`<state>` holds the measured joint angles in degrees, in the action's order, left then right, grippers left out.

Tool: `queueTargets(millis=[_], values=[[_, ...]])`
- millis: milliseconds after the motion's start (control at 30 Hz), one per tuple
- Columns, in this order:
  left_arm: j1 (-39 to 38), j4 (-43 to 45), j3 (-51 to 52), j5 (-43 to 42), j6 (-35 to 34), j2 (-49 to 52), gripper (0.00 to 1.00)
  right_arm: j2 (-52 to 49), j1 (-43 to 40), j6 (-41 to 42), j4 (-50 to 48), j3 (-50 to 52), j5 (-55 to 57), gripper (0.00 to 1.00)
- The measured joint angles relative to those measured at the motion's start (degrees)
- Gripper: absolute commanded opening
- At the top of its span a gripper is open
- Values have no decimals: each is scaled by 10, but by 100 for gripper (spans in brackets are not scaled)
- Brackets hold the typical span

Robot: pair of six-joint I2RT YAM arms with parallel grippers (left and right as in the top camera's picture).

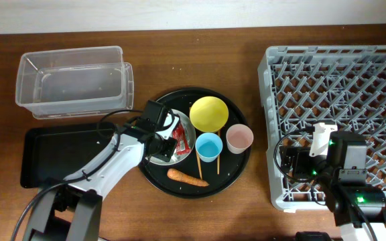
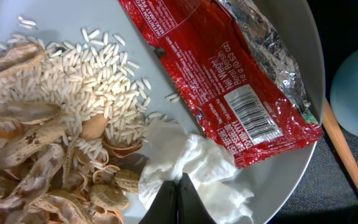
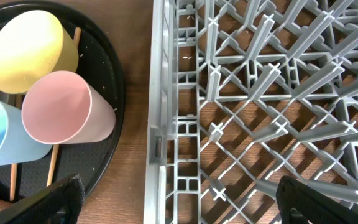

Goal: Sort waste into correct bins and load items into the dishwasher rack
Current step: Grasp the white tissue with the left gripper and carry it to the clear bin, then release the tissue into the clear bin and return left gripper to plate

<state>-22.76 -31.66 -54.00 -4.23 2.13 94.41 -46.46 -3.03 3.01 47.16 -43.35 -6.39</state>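
Observation:
My left gripper point(image 2: 179, 194) is shut on the crumpled white tissue point(image 2: 211, 163), which lies on the pale grey plate point(image 2: 279, 180). The red snack wrapper point(image 2: 229, 81) and the beige food scraps point(image 2: 55, 124) lie on the same plate. In the overhead view the left gripper point(image 1: 161, 148) is over the plate point(image 1: 188, 154), beside the wrapper point(image 1: 179, 139). The yellow bowl point(image 1: 210, 114), blue cup point(image 1: 208, 146), pink cup point(image 1: 239, 138), carrot point(image 1: 186, 177) and chopsticks point(image 1: 198, 165) lie nearby. My right gripper point(image 3: 179, 199) is open and empty over the left edge of the dishwasher rack point(image 1: 340, 73).
The plate, cups, bowl and carrot all sit on a large round black tray point(image 1: 236, 175). The clear tub point(image 1: 127, 80) stands at the back left, with the flat black tray point(image 1: 52, 157) in front of it. Bare wood separates the round tray and the rack point(image 3: 260, 93).

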Motion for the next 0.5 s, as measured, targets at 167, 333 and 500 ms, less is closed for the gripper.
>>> queueTargets(millis=[167,333,500], values=[[0,-54,-41,38,0,-2,0,0,0,0,0,0,0,98],[63,-58,-130,76,0,-63,0,0,0,0,0,0,0,98],[177,71,-151,83,0,-76,0,0,0,0,0,0,0,98]])
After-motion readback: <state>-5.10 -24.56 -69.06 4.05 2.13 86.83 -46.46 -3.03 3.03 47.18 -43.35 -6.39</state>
